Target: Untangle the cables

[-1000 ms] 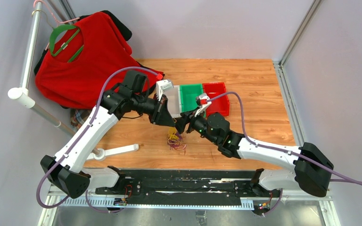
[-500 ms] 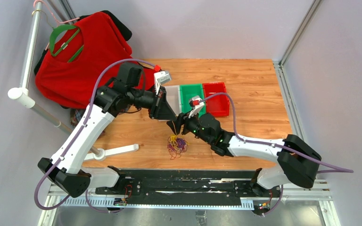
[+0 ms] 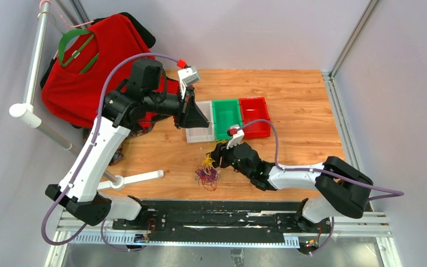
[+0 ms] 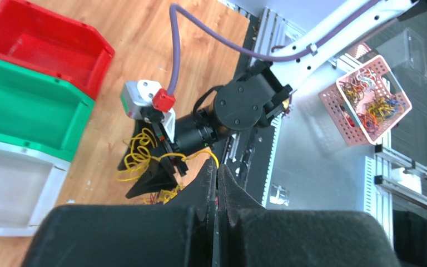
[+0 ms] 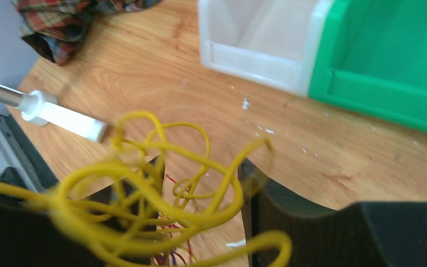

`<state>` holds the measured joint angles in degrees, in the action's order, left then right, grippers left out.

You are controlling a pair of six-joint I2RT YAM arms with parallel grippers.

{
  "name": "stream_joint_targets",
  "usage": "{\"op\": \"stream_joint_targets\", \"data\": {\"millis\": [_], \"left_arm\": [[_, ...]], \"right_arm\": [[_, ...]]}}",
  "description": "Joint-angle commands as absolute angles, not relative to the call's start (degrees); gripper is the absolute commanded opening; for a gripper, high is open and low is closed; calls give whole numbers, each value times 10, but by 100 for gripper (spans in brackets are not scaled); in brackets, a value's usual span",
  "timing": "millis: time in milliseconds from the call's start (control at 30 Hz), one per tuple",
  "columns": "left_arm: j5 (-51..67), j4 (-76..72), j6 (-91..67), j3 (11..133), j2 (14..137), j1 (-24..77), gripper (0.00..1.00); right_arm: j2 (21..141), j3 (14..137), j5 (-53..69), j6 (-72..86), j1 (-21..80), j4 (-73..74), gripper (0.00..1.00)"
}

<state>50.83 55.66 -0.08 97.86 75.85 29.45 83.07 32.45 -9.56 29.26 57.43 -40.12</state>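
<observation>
Risk first: my right pincer (image 5: pixel 200 186) stands partly open, with several yellow loops of the cables (image 3: pixel 207 173) crossing its gap and nothing clamped. Closing here would, I judge, catch more than one strand, so a pull tightens the knot or drags the whole clump. My left pincer (image 4: pixel 217 181) is closed tight, raised over the white bin (image 3: pixel 199 133). A yellow strand runs to its tip, but I cannot tell whether it is pinched. The cables lie near-centre on the counter (image 3: pixel 300 100). The clump has a faint long axis, far to near: yellow far, red and purple nearer.
</observation>
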Motion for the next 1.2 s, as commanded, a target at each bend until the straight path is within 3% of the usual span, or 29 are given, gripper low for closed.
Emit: {"op": "stream_joint_targets", "data": {"millis": [0,333,533,700,767,933,1167], "left_arm": [[491,567,17,1043,765,300,1],[452,582,38,1116,776,300,1],[439,582,53,1107,771,300,0],[440,596,71,1095,769,300,0],[443,599,82,1077,763,300,1],[455,601,102,1030,752,300,0],[465,612,112,1021,750,301,0]], "right_arm": [[843,286,-139,314,563,-412,51],[857,230,-178,331,558,-418,50],[775,228,-190,300,557,-379,51],[644,273,-162,235,558,-286,69],[603,302,-141,215,559,-249,71],[557,374,-90,174,560,-210,72],[597,454,-48,146,560,-183,68]]}}
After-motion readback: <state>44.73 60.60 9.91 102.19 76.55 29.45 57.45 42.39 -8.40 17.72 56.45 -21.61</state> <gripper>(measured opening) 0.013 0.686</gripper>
